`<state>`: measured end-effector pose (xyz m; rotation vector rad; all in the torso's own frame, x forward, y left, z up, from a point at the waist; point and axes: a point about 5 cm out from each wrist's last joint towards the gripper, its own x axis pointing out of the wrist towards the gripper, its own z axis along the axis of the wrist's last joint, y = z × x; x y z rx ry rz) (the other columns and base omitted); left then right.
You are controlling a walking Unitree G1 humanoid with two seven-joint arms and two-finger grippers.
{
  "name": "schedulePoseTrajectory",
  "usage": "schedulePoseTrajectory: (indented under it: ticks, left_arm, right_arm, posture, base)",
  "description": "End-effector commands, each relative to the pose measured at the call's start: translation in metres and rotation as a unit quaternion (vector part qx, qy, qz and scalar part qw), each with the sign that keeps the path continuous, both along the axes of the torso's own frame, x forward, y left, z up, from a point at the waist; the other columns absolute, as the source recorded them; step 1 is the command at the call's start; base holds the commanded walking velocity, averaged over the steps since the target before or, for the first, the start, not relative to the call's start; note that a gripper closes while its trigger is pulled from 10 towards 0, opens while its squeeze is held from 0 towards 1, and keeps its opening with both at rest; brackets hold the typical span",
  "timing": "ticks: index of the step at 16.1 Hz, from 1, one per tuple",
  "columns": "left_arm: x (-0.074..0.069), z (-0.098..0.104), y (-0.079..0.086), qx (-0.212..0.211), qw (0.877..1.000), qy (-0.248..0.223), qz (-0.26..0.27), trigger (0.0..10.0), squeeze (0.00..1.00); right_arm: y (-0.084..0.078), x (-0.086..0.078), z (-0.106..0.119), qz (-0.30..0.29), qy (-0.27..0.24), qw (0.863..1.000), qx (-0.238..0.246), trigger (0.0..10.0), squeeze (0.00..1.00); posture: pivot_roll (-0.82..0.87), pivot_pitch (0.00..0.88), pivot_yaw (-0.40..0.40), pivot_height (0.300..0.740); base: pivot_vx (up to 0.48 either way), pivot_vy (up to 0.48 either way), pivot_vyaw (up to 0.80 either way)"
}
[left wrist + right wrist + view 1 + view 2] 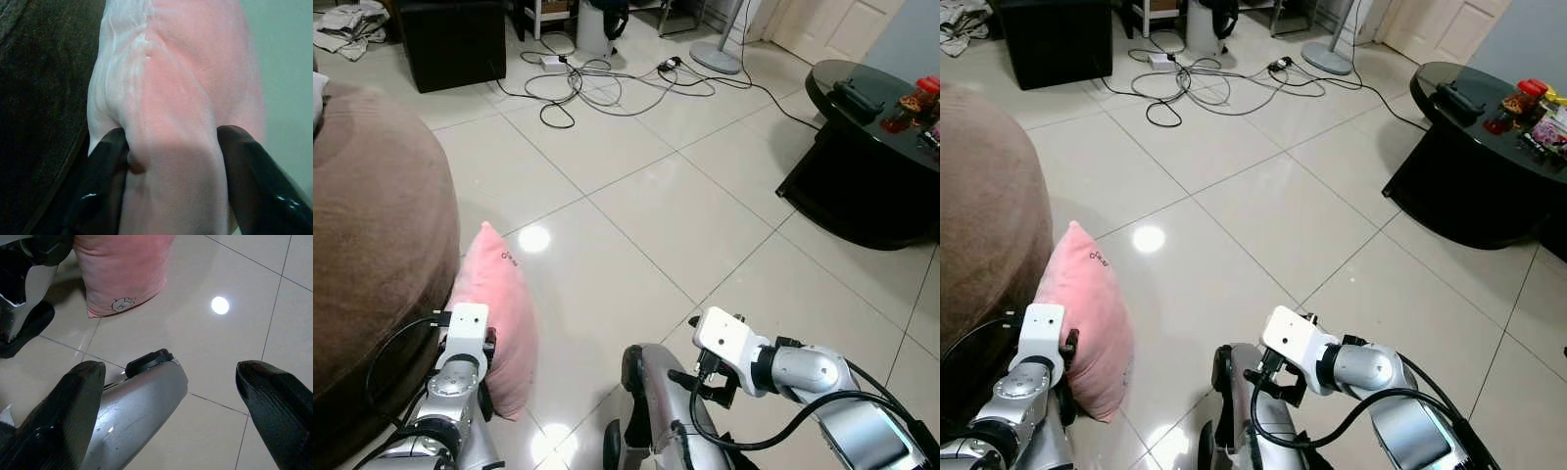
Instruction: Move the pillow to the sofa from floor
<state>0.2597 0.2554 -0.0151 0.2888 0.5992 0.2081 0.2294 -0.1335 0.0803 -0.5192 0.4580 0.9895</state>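
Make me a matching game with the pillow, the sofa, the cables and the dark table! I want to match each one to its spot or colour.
Things:
1. pillow
2. sofa
3. cables
4. table

Clues:
A. brown and soft, on the robot's left
B. tangled on the tiles at the far end of the room
C. pink, squeezed between the left gripper's fingers
D. black and shiny, on the robot's right, with small things on top

Pairs: 1-C, 2-A, 3-B, 4-D
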Motion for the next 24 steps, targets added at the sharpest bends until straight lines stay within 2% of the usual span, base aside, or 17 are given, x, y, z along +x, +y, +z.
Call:
schedulePoseTrajectory:
  ticks: [1,10,17,19,21,22,23,24]
  left_arm:
    - [-0.004,-0.007,-0.009,-0.005,1.0,0.018,-0.012,0.0,0.0]
    - [0.007,-0.004,-0.027,-0.011,0.998,0.011,-0.054,0.0,0.0]
    - [0.01,-0.004,-0.039,-0.026,0.997,0.013,-0.071,0.0,0.0]
    - [0.011,-0.005,-0.045,-0.041,0.996,0.01,-0.079,0.0,0.0]
    - [0.013,-0.006,-0.063,-0.091,0.992,-0.008,-0.091,0.0,0.0]
    - [0.015,-0.004,-0.073,-0.114,0.988,-0.021,-0.098,0.0,0.0]
    - [0.02,0.001,-0.087,-0.147,0.981,-0.046,-0.114,0.0,0.0]
    - [0.024,0.005,-0.094,-0.163,0.976,-0.061,-0.127,0.0,0.0]
  right_arm:
    - [-0.004,0.003,0.0,-0.005,-0.002,1.0,-0.008,10.0,0.0]
    - [-0.001,0.015,-0.001,-0.012,-0.02,1.0,-0.005,10.0,0.0]
    - [0.0,0.024,-0.005,-0.027,-0.027,0.999,-0.006,10.0,0.0]
    - [-0.001,0.027,-0.007,-0.034,-0.027,0.999,-0.007,10.0,0.0]
    - [-0.006,0.033,-0.011,-0.062,-0.031,0.998,-0.007,10.0,0.0]
    - [-0.012,0.037,-0.012,-0.09,-0.033,0.995,-0.002,10.0,0.0]
    - [-0.021,0.046,-0.012,-0.147,-0.036,0.988,0.009,10.0,0.0]
    - [-0.026,0.052,-0.012,-0.184,-0.038,0.982,0.018,10.0,0.0]
  posture:
    - [-0.18,0.072,-0.261,0.53]
    - [-0.18,0.026,-0.222,0.53]
    - [-0.17,0.0,-0.193,0.53]
    - [-0.17,0.0,-0.186,0.53]
    - [-0.14,0.0,-0.164,0.53]
    - [-0.11,0.0,-0.151,0.53]
    - [-0.09,0.0,-0.141,0.53]
    - [-0.07,0.0,-0.126,0.53]
  base:
    - [0.0,0.0,0.0]
    - [0.0,0.0,0.0]
    - [0.0,0.0,0.0]
    - [0.0,0.0,0.0]
    - [0.0,0.0,0.0]
    - [0.0,0.0,0.0]
    - [0.0,0.0,0.0]
    - [0.0,0.0,0.0]
